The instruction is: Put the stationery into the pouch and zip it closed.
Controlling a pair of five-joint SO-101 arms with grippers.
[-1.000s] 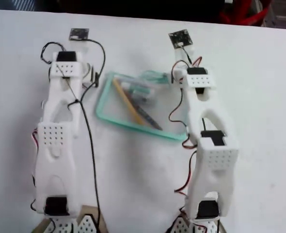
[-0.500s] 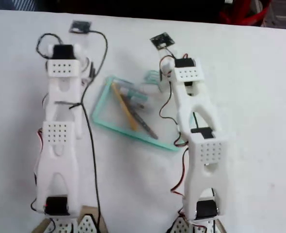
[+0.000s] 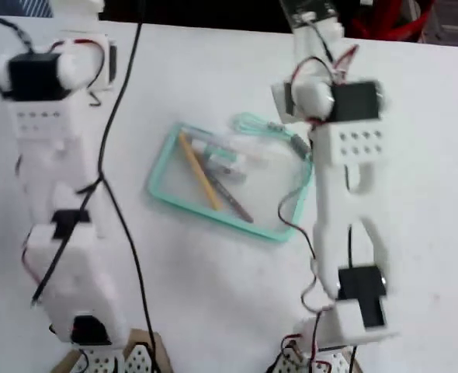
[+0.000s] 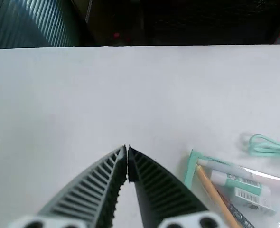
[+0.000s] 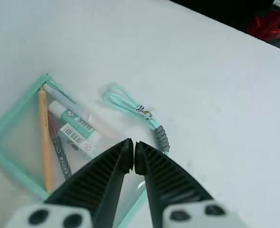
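A clear pouch with a teal border [image 3: 161,190] lies flat on the white table between the two arms. Inside it are a yellow pencil [image 3: 199,176], dark pens [image 3: 230,194] and white-and-teal sticks [image 3: 217,151]. A teal loop cord [image 3: 252,123] and a grey zipper pull [image 3: 298,144] sit at its far right corner. My left gripper [image 4: 127,156] is shut and empty, high above bare table beside the pouch's corner [image 4: 193,157]. My right gripper [image 5: 133,148] is shut and empty, hovering over the pouch [image 5: 16,118] close to the zipper pull [image 5: 162,138].
Both white arms [image 3: 50,194] [image 3: 353,194] stand tall either side of the pouch, with black and red cables hanging near it. The table's far edge [image 3: 213,29] runs along the back. Red objects [image 3: 400,19] lie beyond it.
Both arms have risen from low beside the pouch to high above the table. The pouch shifted slightly and now lies alone, with its cord and zipper pull free.
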